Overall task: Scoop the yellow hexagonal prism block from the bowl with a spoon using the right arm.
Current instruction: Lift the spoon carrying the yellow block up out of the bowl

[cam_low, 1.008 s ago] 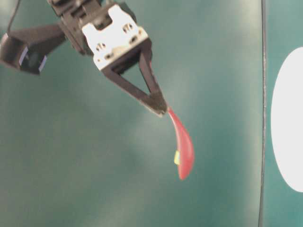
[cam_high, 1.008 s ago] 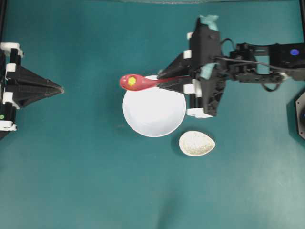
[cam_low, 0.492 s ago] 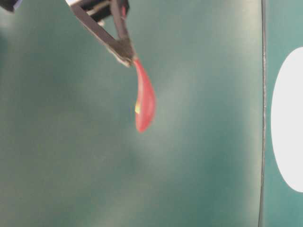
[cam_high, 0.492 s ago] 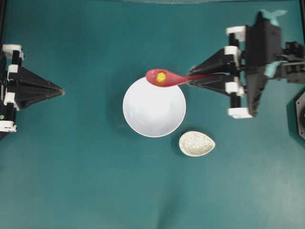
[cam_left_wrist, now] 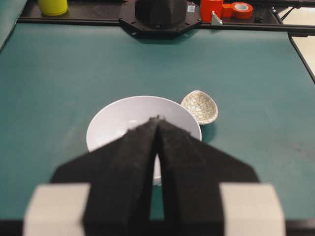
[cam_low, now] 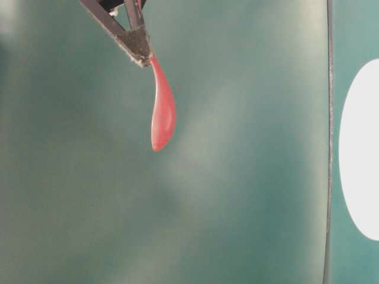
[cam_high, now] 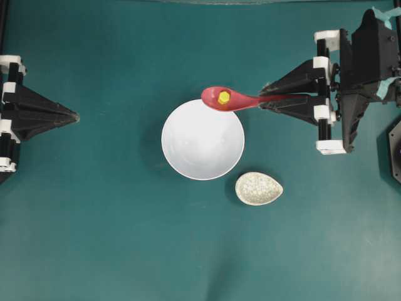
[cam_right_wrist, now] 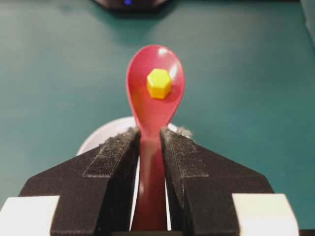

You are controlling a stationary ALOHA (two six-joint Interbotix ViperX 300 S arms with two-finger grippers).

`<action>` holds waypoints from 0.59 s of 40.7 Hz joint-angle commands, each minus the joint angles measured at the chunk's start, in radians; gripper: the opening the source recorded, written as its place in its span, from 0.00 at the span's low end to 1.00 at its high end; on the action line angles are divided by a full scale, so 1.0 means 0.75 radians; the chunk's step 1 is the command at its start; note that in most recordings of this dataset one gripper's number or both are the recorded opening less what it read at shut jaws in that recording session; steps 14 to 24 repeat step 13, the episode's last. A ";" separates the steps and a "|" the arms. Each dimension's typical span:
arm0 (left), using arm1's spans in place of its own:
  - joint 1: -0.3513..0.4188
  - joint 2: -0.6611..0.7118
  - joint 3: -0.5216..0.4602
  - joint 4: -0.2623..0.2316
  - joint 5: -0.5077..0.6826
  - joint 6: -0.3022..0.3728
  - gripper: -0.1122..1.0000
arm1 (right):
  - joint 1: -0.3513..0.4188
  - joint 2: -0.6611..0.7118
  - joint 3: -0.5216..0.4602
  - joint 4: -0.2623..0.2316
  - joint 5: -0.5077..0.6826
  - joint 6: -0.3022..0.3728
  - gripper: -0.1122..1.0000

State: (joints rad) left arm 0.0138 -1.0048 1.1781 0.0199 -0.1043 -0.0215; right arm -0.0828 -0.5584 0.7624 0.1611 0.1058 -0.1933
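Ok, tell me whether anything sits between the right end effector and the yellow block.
Only the spoon itself: the right end effector clamps its handle, and the yellow block rests in the scoop, just past the bowl rim. Nothing else intervenes.

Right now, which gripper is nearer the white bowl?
Right. The right gripper holds the spoon beside the bowl's upper-right rim; the left gripper sits far off to the bowl's left.

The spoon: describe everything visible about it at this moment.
The spoon is glossy red-pink, plastic-looking, with an oval scoop and a short straight handle. The right gripper is shut on the handle, holding it roughly level, scoop up, in the air. In the overhead view the scoop sits at the upper right rim of the white bowl. A small yellow hexagonal block rests in the scoop.
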 commanded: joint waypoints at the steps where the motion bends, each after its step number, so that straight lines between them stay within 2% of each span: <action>1: 0.002 0.006 -0.037 0.002 -0.002 -0.002 0.10 | 0.002 -0.010 -0.018 -0.002 -0.010 -0.002 0.30; 24: 0.002 0.016 -0.035 0.002 -0.004 0.002 0.10 | 0.000 -0.006 -0.018 -0.002 0.006 0.010 0.30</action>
